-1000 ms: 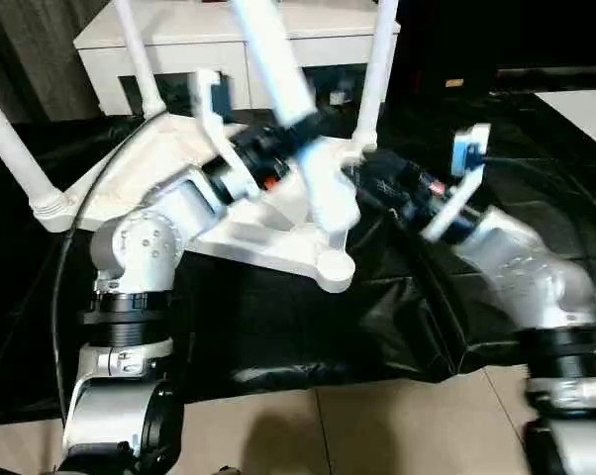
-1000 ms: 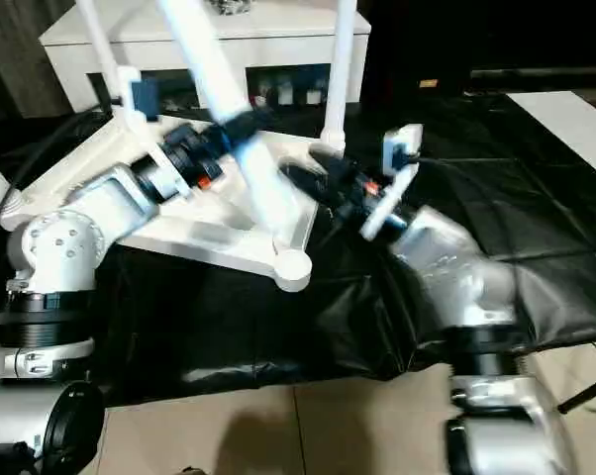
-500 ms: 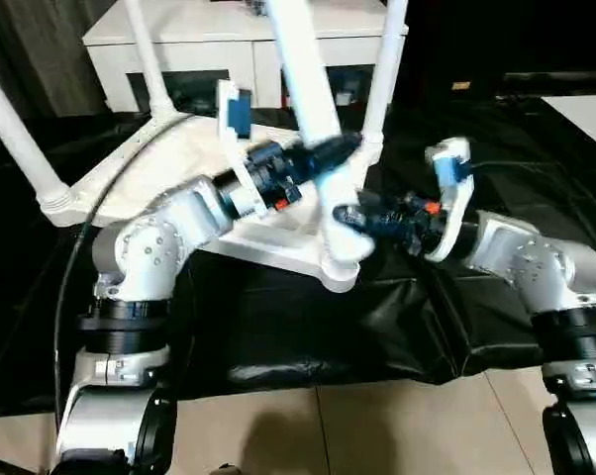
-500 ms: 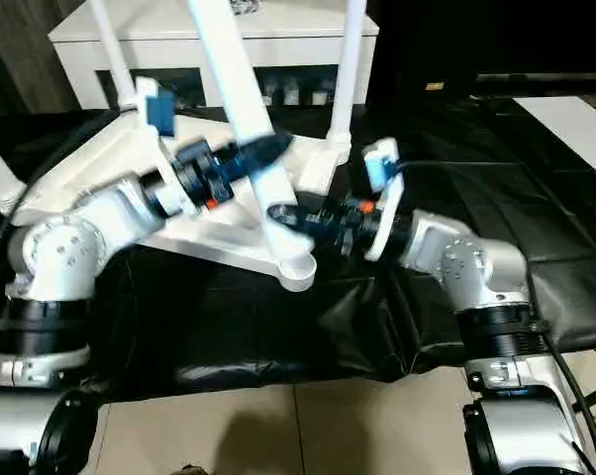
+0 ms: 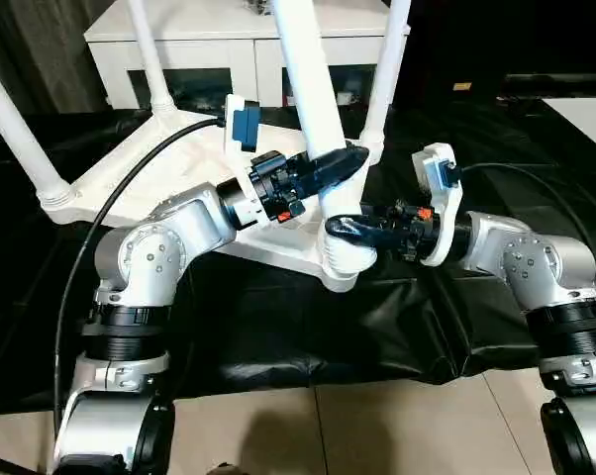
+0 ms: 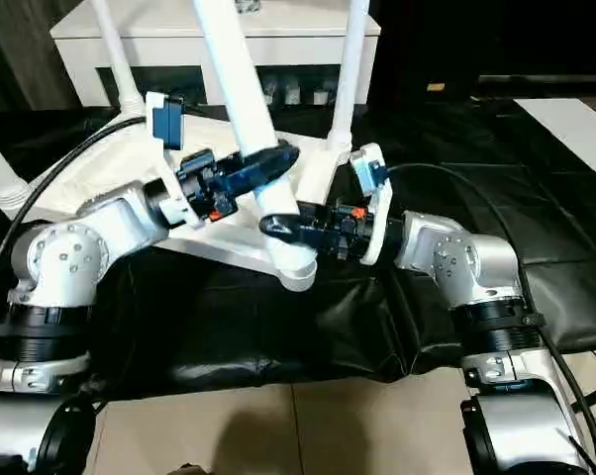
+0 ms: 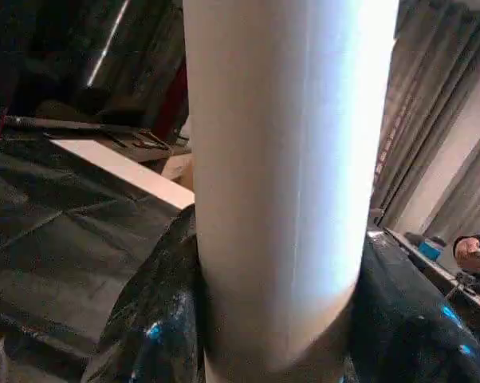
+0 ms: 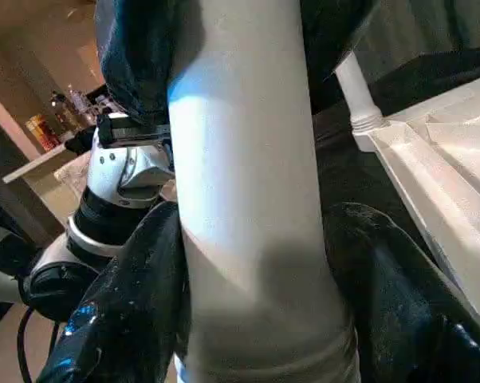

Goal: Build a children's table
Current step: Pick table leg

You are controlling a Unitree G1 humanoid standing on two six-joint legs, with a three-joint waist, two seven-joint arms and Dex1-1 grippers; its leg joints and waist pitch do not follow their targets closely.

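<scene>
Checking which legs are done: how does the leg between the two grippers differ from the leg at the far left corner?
The gripped leg has the left gripper and right gripper around it; the far-left leg stands free. The gripped leg is at the near corner of the table top, the far-left leg at the left corner. Both are white tubes, but only the far-left one rises from its corner socket.

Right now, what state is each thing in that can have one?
Tabletop: upside down on the black sheet.
Three legs: standing in corner sockets.
Fourth leg: nearly upright, foot at the near socket.
Left claw: shut on the fourth leg.
Right claw: around the leg's base.
</scene>
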